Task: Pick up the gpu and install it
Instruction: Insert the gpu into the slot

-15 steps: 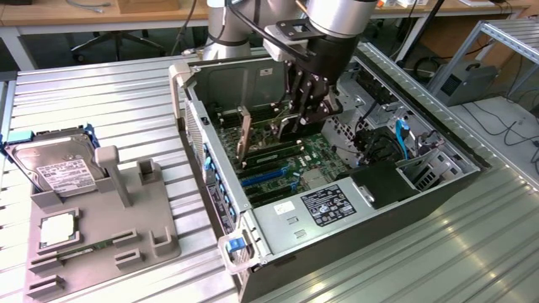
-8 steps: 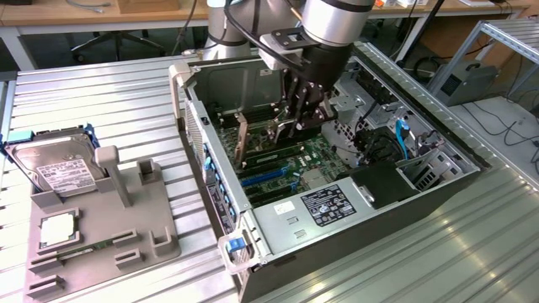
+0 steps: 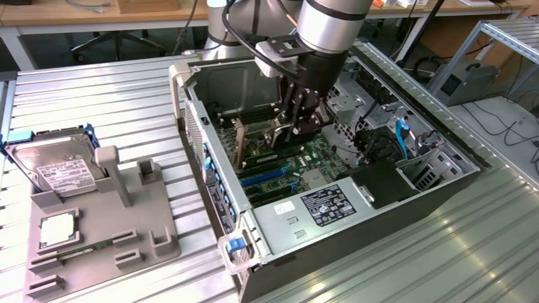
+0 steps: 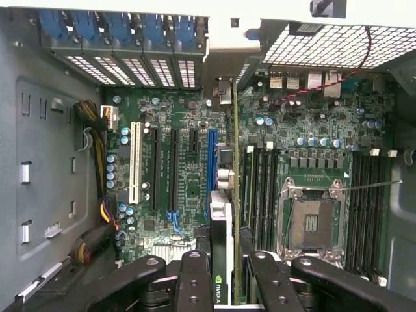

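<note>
Exterior view, the exterior view's left of the case [image 3: 337, 189]: a grey fixture [image 3: 160, 240] rests on the tabletop [image 3: 110, 107]. Its pockets hold a hard drive [image 3: 55, 167], a CPU [image 3: 59, 230] and a memory stick [image 3: 84, 248]. Each part sits in its own recess, probably so that it presents at a fixed pose for pickup. No card is seen in the fixture.

The case lies on its side with the side panel off, so the board faces upward and is reachable from above.

Inside the case, the pincer [image 3: 296, 129] hangs vertically over the board and is clamped on the gpu [image 3: 267, 134].

Wrist view, inside the case:
- White slot [image 4: 135, 162]: empty.
- Blue slot [image 4: 211, 169]: empty as far as visible.
- The gpu [image 4: 221, 257] is gripped edge-on by the pincer [image 4: 227, 276], one finger on each face. It runs parallel to the slots, just beside the blue slot on the side toward the socket [image 4: 311, 224]. Its bracket end points at the case's rear wall. This pose likely keeps the connector edge facing the board. Whether that edge has entered a slot cannot be told.
- Memory modules [image 4: 260, 188]: seated between the gpu and the socket.
- The socket: empty.
</note>
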Robot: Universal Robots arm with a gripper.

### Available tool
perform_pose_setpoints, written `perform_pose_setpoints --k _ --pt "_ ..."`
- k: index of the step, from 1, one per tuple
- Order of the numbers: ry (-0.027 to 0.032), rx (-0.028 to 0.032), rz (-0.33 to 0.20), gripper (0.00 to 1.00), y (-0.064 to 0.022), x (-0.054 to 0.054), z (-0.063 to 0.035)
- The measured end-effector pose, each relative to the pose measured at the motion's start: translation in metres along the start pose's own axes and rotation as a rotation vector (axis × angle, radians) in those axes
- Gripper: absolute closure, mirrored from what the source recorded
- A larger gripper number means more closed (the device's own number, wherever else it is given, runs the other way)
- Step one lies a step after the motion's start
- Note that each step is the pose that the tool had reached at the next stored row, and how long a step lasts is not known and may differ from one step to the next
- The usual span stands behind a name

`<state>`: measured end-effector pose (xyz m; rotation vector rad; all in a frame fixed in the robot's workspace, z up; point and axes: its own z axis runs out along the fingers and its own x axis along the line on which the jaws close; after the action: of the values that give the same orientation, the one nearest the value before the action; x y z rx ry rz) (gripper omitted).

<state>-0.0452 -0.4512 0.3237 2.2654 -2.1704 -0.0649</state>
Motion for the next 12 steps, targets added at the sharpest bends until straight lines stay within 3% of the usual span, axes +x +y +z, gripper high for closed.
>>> perform_pose_setpoints --k 12 --pt "0.0011 0.002 -0.031 0.73 0.0058 0.0 0.0155"
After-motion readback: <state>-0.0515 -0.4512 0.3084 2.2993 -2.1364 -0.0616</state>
